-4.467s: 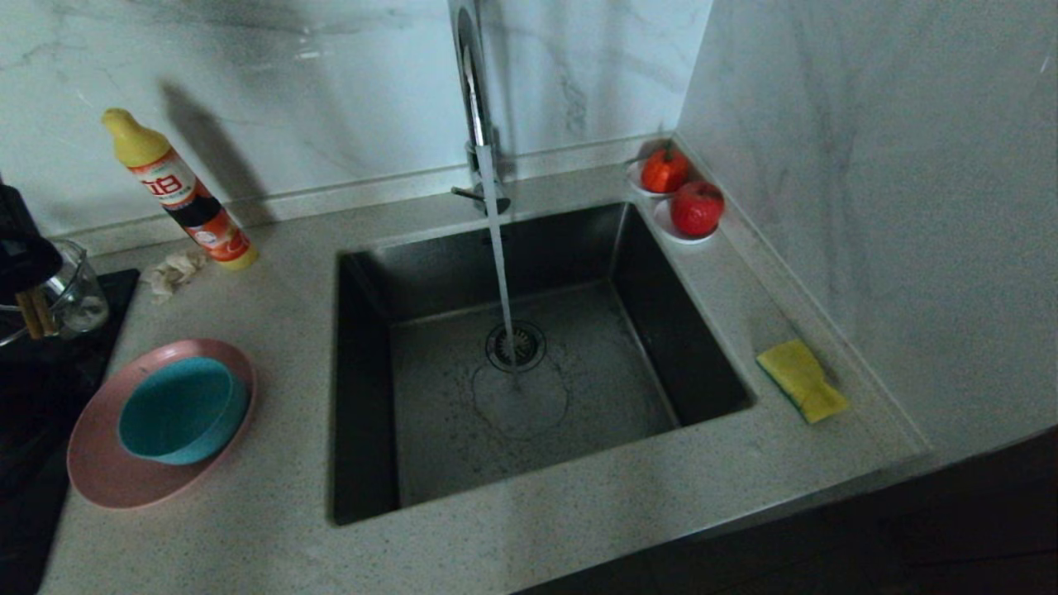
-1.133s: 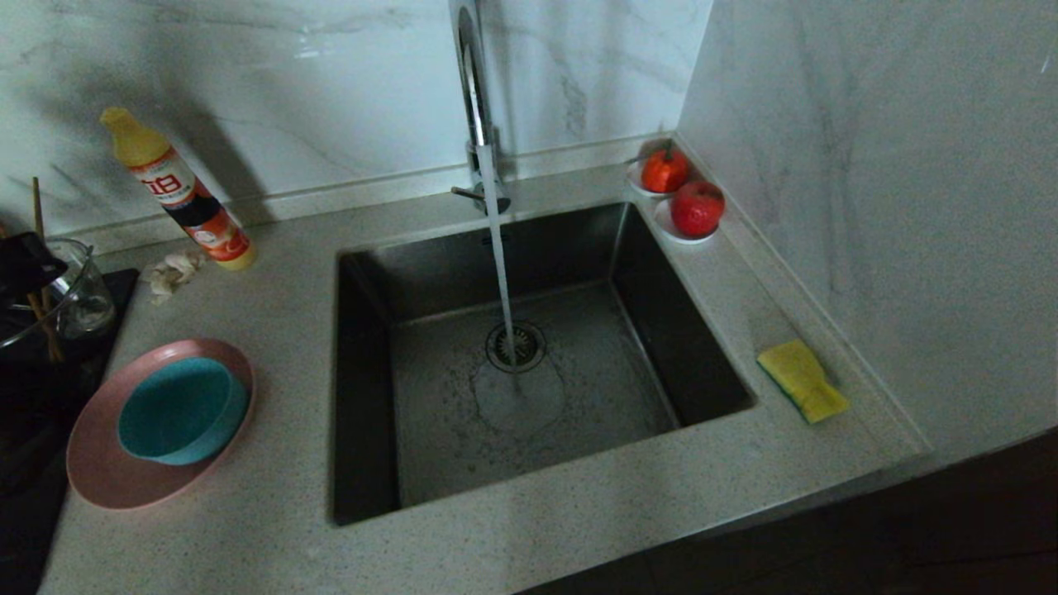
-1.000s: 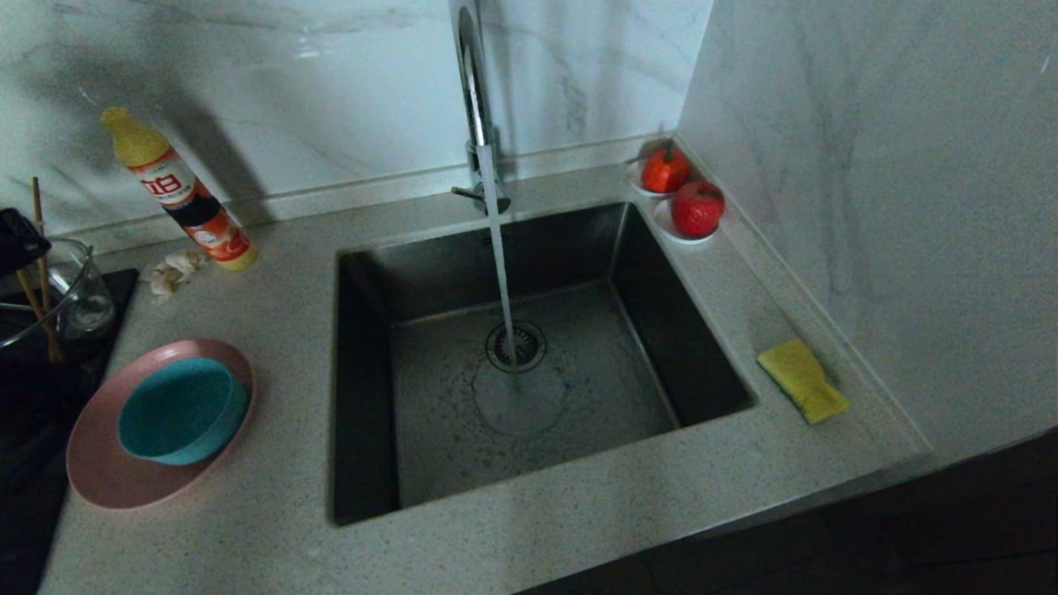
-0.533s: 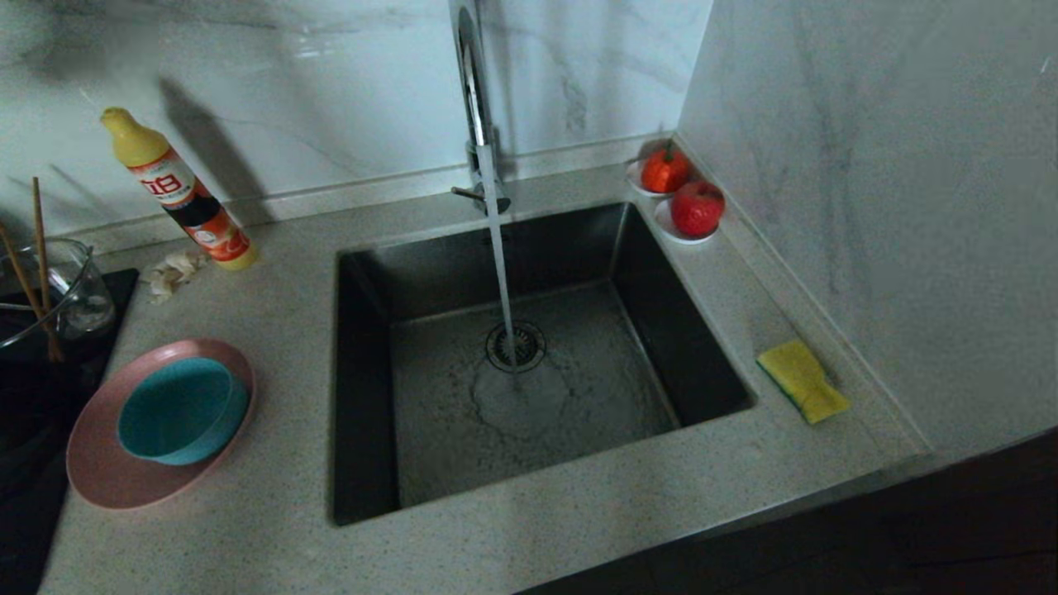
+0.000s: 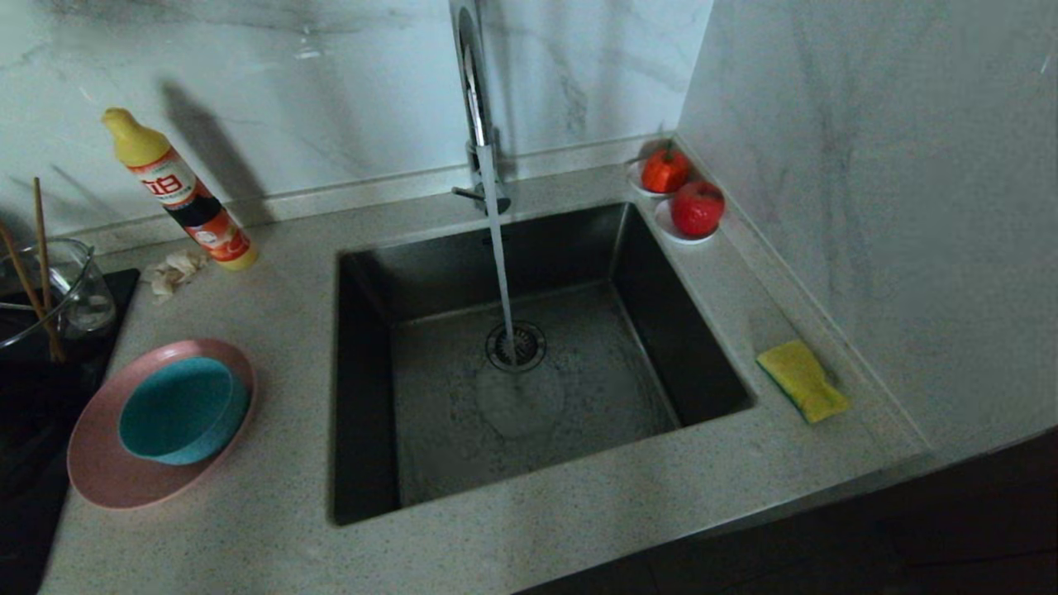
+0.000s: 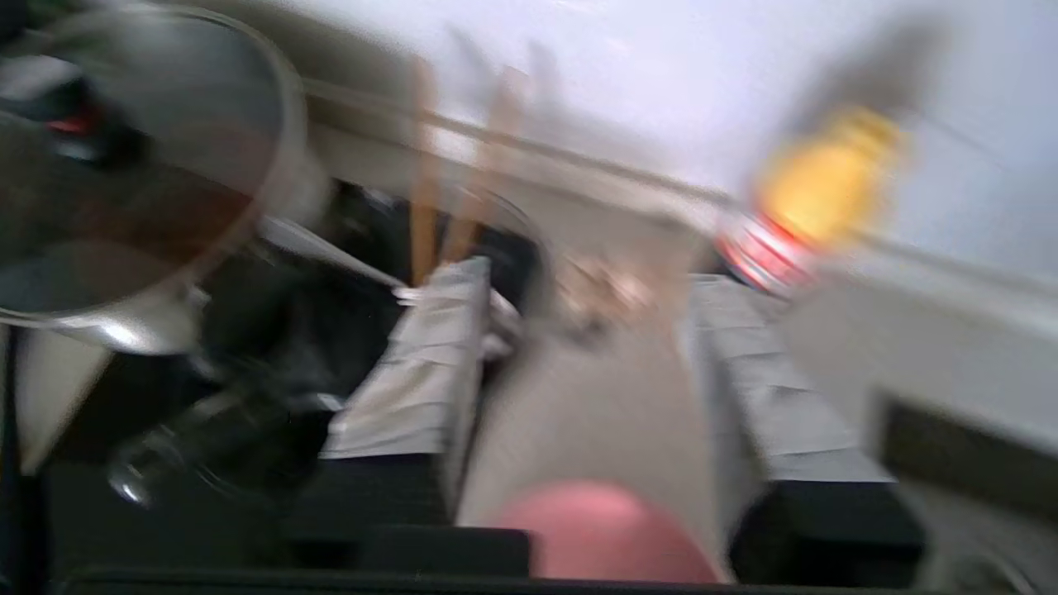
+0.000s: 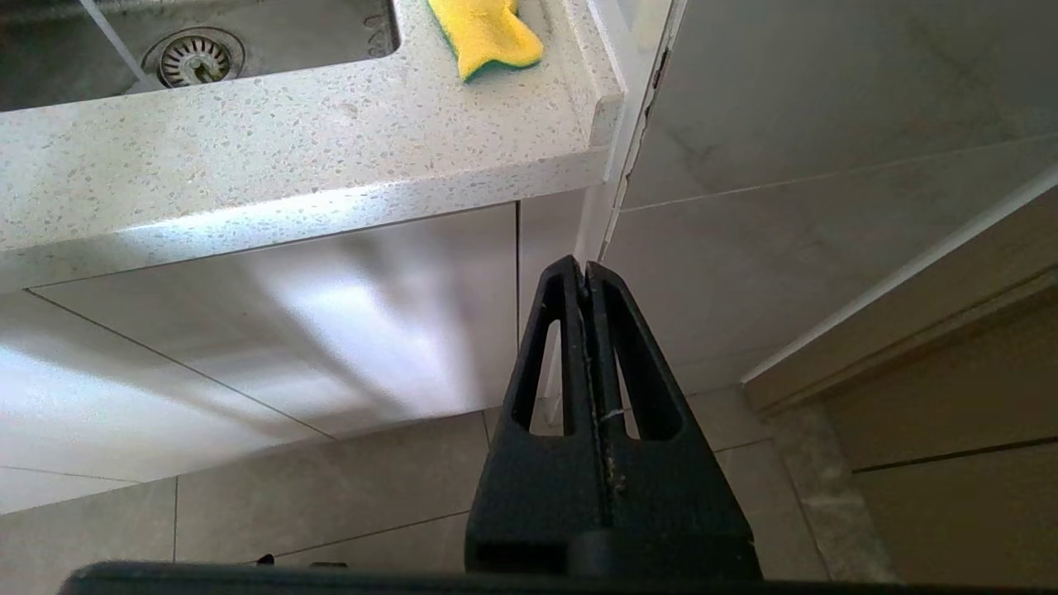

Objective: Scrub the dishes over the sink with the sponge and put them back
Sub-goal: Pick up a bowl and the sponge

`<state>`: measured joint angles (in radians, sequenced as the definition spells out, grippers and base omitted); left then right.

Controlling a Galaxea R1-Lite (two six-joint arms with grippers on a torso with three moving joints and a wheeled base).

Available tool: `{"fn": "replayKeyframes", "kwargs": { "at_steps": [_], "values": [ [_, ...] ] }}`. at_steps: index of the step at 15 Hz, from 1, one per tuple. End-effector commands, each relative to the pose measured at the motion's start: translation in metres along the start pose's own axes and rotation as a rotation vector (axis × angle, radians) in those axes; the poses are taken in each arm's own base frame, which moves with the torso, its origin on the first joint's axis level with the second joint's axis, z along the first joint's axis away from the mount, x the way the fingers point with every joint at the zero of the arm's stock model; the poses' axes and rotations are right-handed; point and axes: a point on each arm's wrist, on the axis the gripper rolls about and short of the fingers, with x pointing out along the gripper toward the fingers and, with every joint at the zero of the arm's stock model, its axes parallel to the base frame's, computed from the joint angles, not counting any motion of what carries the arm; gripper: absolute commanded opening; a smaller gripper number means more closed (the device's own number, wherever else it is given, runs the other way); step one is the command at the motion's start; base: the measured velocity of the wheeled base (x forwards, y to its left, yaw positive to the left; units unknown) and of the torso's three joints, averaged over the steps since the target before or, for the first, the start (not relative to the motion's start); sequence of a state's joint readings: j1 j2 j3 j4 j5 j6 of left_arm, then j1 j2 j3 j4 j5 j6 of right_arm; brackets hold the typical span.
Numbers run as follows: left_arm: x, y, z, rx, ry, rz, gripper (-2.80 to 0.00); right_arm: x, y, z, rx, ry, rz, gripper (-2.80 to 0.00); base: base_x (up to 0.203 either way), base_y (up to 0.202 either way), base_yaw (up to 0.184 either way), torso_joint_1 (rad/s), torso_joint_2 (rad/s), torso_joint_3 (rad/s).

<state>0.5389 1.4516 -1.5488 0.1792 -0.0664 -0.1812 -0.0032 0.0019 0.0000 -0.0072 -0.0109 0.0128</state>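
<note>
The pink plate [image 5: 99, 475] lies on the counter left of the sink [image 5: 603, 388], with the teal bowl [image 5: 182, 411] resting in it. The yellow sponge [image 5: 802, 380] lies on the counter at the sink's right edge. Water runs from the chrome tap [image 5: 475, 99] into the drain. My left gripper [image 6: 591, 285] is outside the head view. Its wrist view shows it open and empty above the counter, with the plate's rim [image 6: 607, 529] just below it. My right gripper [image 7: 585, 268] hangs shut just out past the counter's front edge, higher than the sponge [image 7: 488, 29].
A yellow-capped detergent bottle [image 5: 178, 194] and a beige cloth wad [image 5: 172, 273] stand behind the plate. A glass pot [image 5: 58, 297] holding chopsticks sits on the black hob [image 5: 33, 430] at far left. Red fruit [image 5: 697, 208] on saucers occupies the back right corner.
My left gripper, seen dark at the far left by the glass pot, has drawn out of the head view, leaving the chopsticks standing in the pot. Plate, bowl and sponge have not moved.
</note>
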Motion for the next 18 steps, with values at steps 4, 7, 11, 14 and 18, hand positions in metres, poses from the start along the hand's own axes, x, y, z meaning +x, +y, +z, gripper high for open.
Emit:
{"fn": "replayKeyframes", "kwargs": {
  "at_steps": [4, 7, 11, 14, 18],
  "values": [
    [-0.096, -0.04, -0.012, 0.052, 0.109, -0.243, -2.8, 0.0, 0.0, 0.0, 0.001, -0.001, 0.0, -2.8, 0.0, 0.0, 0.0, 0.0, 0.0, 0.0],
    [-0.151, -0.031, -0.058, 0.154, 0.193, -0.372, -2.8, 0.0, 0.0, 0.0, 0.0, -0.001, 0.0, -2.8, 0.0, 0.0, 0.0, 0.0, 0.0, 0.0],
    [-0.213, 0.007, -0.147, 0.251, 0.169, -0.479, -2.8, 0.0, 0.0, 0.0, 0.0, -0.001, 0.0, -2.8, 0.0, 0.0, 0.0, 0.0, 0.0, 0.0],
    [-0.237, 0.033, -0.222, 0.286, 0.123, -0.545, -2.8, 0.0, 0.0, 0.0, 0.0, -0.001, 0.0, -2.8, 0.0, 0.0, 0.0, 0.0, 0.0, 0.0],
    [-0.243, 0.057, -0.302, 0.34, 0.069, -0.589, -2.8, 0.0, 0.0, 0.0, 0.0, -0.001, 0.0, -2.8, 0.0, 0.0, 0.0, 0.0, 0.0, 0.0]
  ]
}}
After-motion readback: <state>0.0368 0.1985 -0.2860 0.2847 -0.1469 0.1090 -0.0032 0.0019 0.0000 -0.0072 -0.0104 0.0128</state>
